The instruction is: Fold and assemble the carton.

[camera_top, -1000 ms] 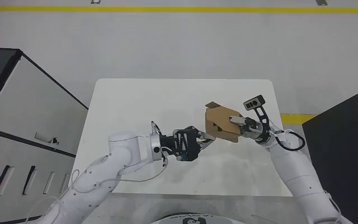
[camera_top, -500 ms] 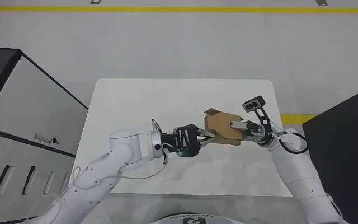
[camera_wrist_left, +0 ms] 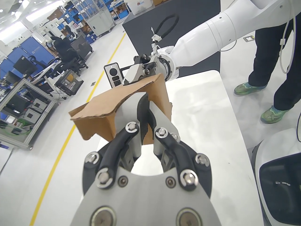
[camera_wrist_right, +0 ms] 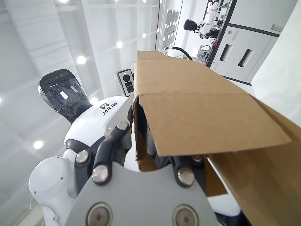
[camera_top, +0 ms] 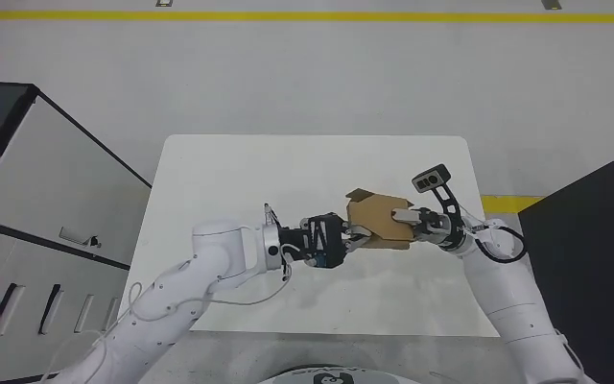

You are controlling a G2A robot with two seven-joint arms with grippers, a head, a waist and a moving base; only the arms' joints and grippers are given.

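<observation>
A brown cardboard carton (camera_top: pixel 379 219), partly unfolded with loose flaps, is held above the right half of the white table (camera_top: pixel 240 182) between both arms. My left gripper (camera_top: pixel 353 236) is at the carton's left lower corner, and in the left wrist view its fingers (camera_wrist_left: pixel 128 116) are shut on an edge of the carton (camera_wrist_left: pixel 101 116). My right gripper (camera_top: pixel 407 218) holds the opposite end. In the right wrist view a side wall of the carton (camera_wrist_right: pixel 195 116) runs between its fingers (camera_wrist_right: pixel 123 137). The right gripper (camera_wrist_left: pixel 132 76) shows on the carton's right end.
The carton's inside is partly visible. A dark cabinet (camera_top: pixel 576 240) stands beyond the table's right edge and a grey cabinet (camera_top: pixel 58 192) to its left. A yellow floor line (camera_top: pixel 307 15) runs behind the table.
My left gripper has stayed shut at the carton. The carton has shifted slightly left and turned a little in the right gripper's hold.
</observation>
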